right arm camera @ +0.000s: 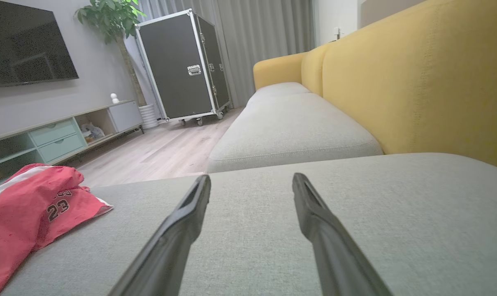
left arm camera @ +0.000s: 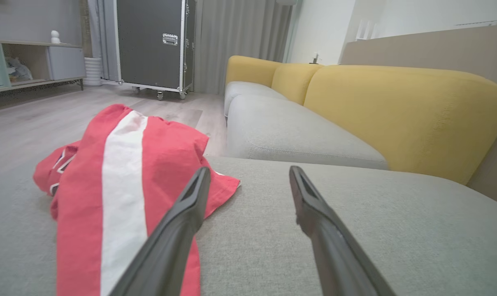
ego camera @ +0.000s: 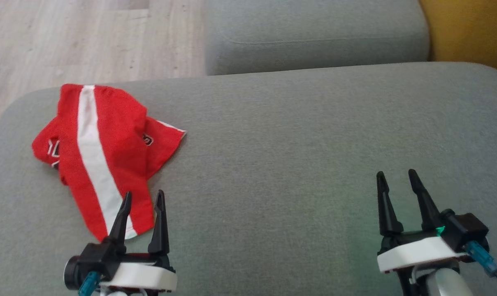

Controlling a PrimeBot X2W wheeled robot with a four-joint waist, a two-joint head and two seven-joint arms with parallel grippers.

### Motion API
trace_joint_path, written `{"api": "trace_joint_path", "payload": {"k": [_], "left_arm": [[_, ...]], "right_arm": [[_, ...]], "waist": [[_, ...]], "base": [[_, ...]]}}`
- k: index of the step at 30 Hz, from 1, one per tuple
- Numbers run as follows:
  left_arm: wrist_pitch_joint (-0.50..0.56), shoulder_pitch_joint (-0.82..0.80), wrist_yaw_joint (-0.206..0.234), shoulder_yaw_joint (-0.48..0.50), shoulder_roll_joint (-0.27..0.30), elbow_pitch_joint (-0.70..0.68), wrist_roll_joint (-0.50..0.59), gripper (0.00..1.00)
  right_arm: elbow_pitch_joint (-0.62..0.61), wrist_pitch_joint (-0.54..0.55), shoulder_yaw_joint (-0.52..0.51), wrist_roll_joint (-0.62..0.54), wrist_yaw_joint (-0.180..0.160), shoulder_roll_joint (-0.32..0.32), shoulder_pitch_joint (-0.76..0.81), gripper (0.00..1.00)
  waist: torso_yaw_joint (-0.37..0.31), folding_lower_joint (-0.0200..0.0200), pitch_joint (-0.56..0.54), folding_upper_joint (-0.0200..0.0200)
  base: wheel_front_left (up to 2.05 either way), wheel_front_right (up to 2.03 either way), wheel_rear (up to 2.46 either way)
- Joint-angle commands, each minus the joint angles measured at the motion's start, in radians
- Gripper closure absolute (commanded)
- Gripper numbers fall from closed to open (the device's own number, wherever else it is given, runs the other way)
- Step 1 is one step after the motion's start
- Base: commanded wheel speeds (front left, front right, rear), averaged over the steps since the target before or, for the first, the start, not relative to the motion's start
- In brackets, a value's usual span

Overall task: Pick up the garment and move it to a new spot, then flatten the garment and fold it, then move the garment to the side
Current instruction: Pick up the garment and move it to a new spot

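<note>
Grey sofa seat cushion, wide and fabric-covered. Second grey cushion beyond it, a seam between them. Yellow backrest along the right. Pale wood floor to the left. Black flight case on castors, metal edging, in front of grey curtains. Potted plant beside the case, in a white ribbed pot. Dark television on the wall above a low cabinet with green drawers. Small white figurine on top.
</note>
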Motion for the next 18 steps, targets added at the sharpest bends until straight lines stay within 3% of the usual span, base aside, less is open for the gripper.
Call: {"api": "trace_joint_path", "payload": {"k": [1, 18], "left_arm": [[-0.01, -0.042, 0.009, 0.038, -0.001, -0.029, 0.001, 0.0], [-0.01, 0.004, 0.028, 0.089, -0.001, -0.04, 0.029, 0.0]], "right_arm": [[-0.033, -0.014, 0.035, 0.009, 0.004, -0.008, -0.043, 0.0], [-0.017, -0.014, 0.159, 0.042, 0.004, -0.008, -0.012, 0.0]], "waist": [[0.023, 0.0, -0.005, 0.0], [0.238, 0.0, -0.066, 0.0]], "base": [[0.0, 0.0, 0.0], [0.0, 0.0, 0.0]]}}
